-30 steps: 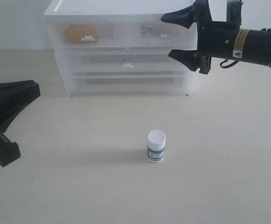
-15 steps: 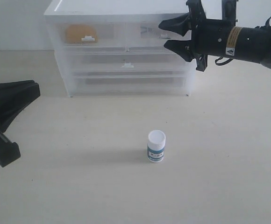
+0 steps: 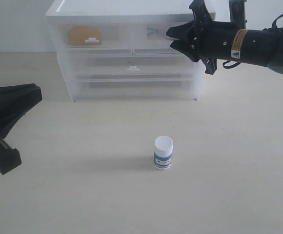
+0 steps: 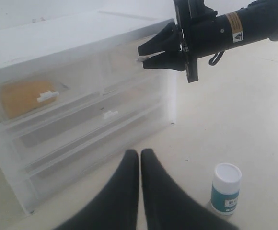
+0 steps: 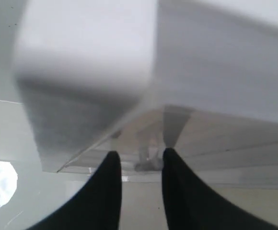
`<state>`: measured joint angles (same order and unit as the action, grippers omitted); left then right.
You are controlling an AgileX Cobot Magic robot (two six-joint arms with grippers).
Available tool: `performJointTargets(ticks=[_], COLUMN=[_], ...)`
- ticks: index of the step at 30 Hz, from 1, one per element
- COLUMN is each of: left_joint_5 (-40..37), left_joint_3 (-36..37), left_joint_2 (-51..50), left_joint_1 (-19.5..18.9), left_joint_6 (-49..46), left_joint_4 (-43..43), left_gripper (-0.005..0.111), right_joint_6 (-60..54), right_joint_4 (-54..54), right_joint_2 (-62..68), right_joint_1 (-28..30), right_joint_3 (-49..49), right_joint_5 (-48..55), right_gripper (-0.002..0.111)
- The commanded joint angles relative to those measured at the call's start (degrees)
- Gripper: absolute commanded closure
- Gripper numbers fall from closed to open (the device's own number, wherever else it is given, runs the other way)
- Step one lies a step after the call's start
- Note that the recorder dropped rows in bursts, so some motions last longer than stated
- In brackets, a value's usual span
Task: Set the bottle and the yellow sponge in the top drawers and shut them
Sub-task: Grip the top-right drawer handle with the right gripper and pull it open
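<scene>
The bottle (image 3: pixel 163 152) stands upright on the table in front of the cabinet, and it shows in the left wrist view too, bottle (image 4: pixel 225 187). The yellow sponge (image 3: pixel 83 35) lies inside the left top drawer (image 3: pixel 110 35), which is pushed in. My right gripper (image 3: pixel 172 39) is at the right top drawer (image 3: pixel 153 32), narrowly open, its fingers above and below the small white handle (image 5: pixel 148 164). The right gripper (image 5: pixel 140 155) still shows a gap beside the handle. My left gripper (image 4: pixel 140 154) is shut and empty, high over the table at the left, well away from the bottle.
The white-topped cabinet (image 3: pixel 122 7) stands at the back, with two full-width drawers (image 3: pixel 131 63) under the small ones. The right arm (image 3: pixel 258 46) reaches in from the right at the top drawers' height. The left arm (image 3: pixel 5 122) is at the table's left edge.
The right gripper has moved left up to the right top drawer's front and its fingers have narrowed around the handle. The bottle, sponge and left arm have not moved.
</scene>
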<state>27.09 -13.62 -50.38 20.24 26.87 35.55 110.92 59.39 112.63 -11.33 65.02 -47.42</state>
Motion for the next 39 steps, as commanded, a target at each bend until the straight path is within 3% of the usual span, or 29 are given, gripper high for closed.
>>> performJointTargets(ticks=[1,11,15,25,34,36,39], left_joint_5=[0.3,0.3,0.3,-0.1,-0.1,-0.1,-0.1], left_joint_3=[0.2,0.2,0.2,0.2,0.2,0.2,0.2], left_joint_2=[-0.3,-0.3,-0.3,-0.3,-0.3,-0.3,-0.3], left_joint_1=[0.2,0.2,0.2,0.2,0.2,0.2,0.2], left_joint_6=[0.5,-0.2,-0.4,-0.4,-0.2,0.1,0.1], left_joint_4=[-0.6,-0.6,-0.6,-0.6,-0.6,-0.6,-0.6], left_gripper=[0.103,0.103,0.103,0.103,0.103,0.103,0.103], right_joint_6=[-3.5,-4.0,-3.5,-9.0,-9.9,-11.8,-11.8], right_joint_4=[-3.5,-3.6,-1.8,-2.9,6.8,8.9,12.1], right_joint_2=[-0.1,-0.1,-0.2,-13.6,-22.1,-22.1,-22.1], right_joint_1=[-1.2,-1.2,-1.2,-1.2,-1.2,-1.2,-1.2], right_joint_3=[0.4,0.3,-0.4,-15.8,-25.0,-25.0,-25.0], right_joint_5=[-0.4,-2.3,-4.4,-9.7,-8.0,-6.9,-8.5], right_gripper=[0.097,0.098,0.108,0.108,0.108,0.102,0.068])
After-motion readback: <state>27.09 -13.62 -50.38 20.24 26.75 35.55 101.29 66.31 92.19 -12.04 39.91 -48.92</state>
